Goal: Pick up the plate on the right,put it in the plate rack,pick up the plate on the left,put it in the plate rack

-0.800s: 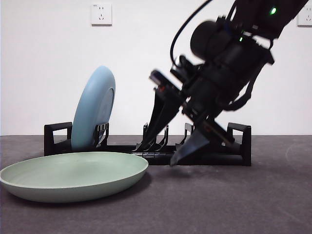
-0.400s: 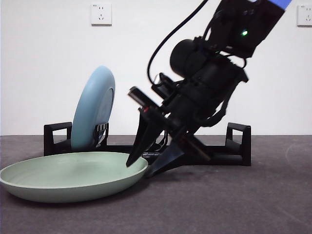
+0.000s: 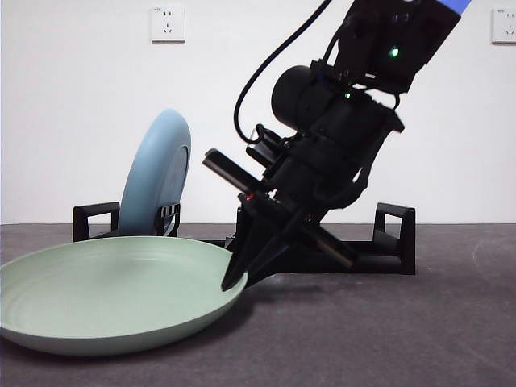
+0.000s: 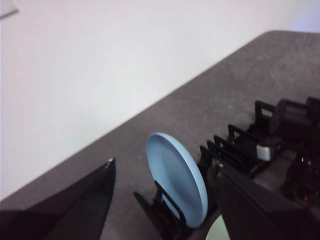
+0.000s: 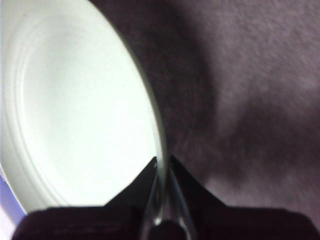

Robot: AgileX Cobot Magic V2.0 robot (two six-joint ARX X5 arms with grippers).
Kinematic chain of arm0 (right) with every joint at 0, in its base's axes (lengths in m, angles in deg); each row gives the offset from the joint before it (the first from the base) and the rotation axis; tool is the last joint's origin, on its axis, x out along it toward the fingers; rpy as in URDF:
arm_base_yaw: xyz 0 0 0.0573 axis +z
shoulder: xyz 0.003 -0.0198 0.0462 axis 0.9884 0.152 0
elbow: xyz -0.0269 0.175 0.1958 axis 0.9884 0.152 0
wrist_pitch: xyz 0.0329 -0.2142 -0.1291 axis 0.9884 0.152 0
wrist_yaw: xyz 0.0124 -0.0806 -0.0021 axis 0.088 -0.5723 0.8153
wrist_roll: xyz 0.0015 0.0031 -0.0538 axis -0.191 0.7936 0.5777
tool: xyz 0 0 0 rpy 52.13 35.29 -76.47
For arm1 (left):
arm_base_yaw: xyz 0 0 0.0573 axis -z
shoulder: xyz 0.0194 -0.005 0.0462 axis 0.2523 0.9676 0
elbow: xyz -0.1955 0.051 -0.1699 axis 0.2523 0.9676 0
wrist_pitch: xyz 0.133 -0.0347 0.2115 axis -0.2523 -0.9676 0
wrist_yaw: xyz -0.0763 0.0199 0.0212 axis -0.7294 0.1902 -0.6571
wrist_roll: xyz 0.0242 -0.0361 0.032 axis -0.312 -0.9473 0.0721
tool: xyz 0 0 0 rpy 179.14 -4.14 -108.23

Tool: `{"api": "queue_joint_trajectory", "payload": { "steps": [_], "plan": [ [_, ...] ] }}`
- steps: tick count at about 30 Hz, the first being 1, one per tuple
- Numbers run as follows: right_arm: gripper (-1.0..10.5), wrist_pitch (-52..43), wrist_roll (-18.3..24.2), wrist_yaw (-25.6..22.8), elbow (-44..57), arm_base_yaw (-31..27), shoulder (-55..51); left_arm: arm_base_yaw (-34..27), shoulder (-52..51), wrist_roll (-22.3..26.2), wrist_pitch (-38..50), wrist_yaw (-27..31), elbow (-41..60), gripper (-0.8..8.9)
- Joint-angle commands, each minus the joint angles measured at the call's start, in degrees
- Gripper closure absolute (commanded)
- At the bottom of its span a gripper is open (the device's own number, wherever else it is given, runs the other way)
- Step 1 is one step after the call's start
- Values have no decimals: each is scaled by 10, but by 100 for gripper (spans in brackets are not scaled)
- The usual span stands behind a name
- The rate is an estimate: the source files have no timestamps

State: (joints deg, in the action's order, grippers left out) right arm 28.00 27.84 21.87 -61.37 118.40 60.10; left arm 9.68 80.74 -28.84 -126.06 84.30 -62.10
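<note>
A pale green plate [image 3: 105, 290] lies on the dark table at the front left, slightly tipped. My right gripper [image 3: 234, 282] reaches down from the upper right and is shut on the plate's right rim. The right wrist view shows this close up: the green plate [image 5: 75, 110] has its rim pinched by the right gripper [image 5: 162, 165]. A light blue plate [image 3: 157, 181] stands upright in the left end of the black plate rack [image 3: 395, 242]. My left gripper [image 4: 164, 165] hangs open, high above the blue plate [image 4: 175, 177] and the rack [image 4: 235, 150], holding nothing.
The rack runs across the table behind the green plate, with a loop handle at each end. Two wall sockets [image 3: 167, 22] sit high on the white wall. The right arm [image 4: 295, 150] shows dark beside the rack in the left wrist view.
My right gripper has moved left and down from in front of the rack to the green plate's right rim and shut on it. The plate has tipped and shows more of its inside.
</note>
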Motion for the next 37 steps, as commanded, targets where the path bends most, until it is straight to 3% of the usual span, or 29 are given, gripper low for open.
{"api": "queue_joint_trajectory", "payload": {
  "steps": [1,4,9,15,23,27,30,32,37],
  "plan": [
    [959,28,9,-9,5,1,-19,8,8,6,-12,-6,2,496],
    [959,66,14,-23,5,0,-52,24,21,6,-27,-42,2,500],
    [959,128,29,-93,5,-2,-119,78,49,6,-42,-60,2,503],
    [959,165,30,-97,5,-29,-192,176,98,6,-68,-51,2,504],
    [959,200,30,-92,5,-92,-252,336,195,7,-77,68,3,505],
    [959,221,36,-90,5,-116,-269,412,259,21,-77,177,3,507],
    [959,228,42,-61,5,-132,-278,458,308,41,-75,240,3,507],
    [959,229,45,-35,5,-139,-284,477,338,43,-68,260,3,508],
    [959,231,45,-20,5,-146,-298,491,396,50,-37,263,3,508]
  ]
}}
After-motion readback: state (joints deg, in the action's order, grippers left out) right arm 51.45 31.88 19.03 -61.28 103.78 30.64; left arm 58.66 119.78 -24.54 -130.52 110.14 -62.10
